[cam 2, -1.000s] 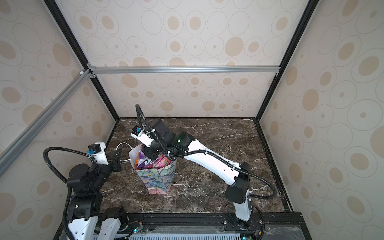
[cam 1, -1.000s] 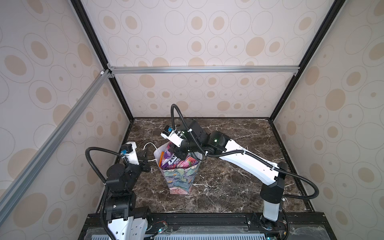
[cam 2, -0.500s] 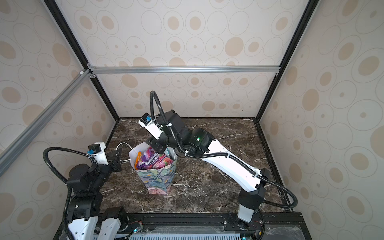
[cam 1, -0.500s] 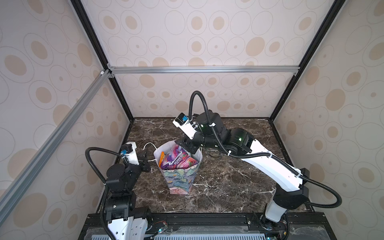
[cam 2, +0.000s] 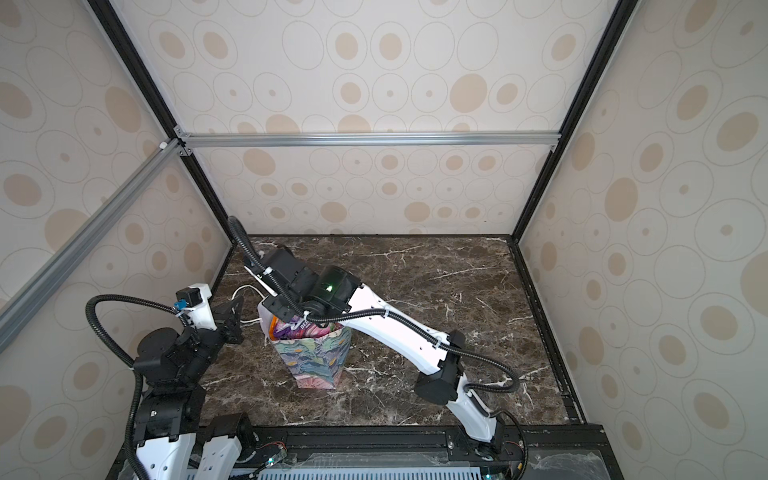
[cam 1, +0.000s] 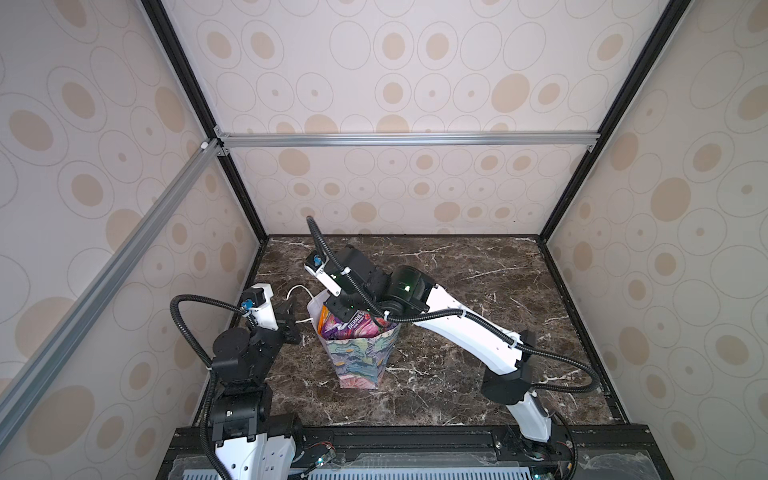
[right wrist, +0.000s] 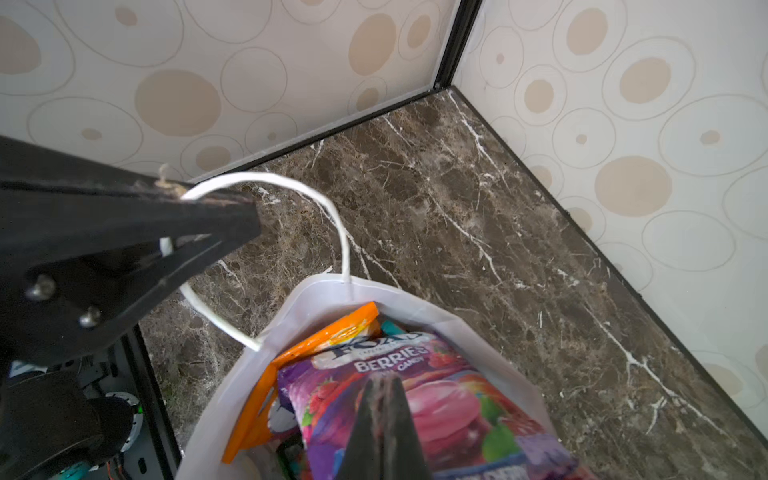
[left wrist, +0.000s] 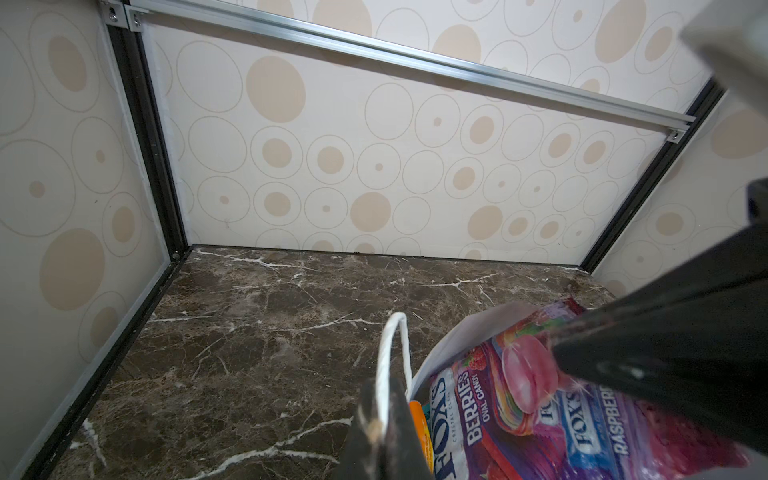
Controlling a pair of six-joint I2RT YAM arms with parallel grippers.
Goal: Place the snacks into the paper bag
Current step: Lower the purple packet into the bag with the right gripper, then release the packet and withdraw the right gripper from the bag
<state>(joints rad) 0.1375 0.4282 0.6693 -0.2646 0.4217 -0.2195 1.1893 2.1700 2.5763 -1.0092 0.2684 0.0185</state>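
purple packet (left wrist: 532,415) marked FOX'S, BERRIES OVAL CANDY

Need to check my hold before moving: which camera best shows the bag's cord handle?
Right wrist view: the whole handle loop shows, pinched in the shut left claw. The left wrist view shows only part of the loop entering the claw; both top views show it small.

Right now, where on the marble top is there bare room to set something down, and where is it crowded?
Bare marble top: along the rear wall, between the right arm and right wall, and in front of the paper bag. Crowded: the left side, where the left hand pinches the bag's handle and the shut right hand sits over the snacks.
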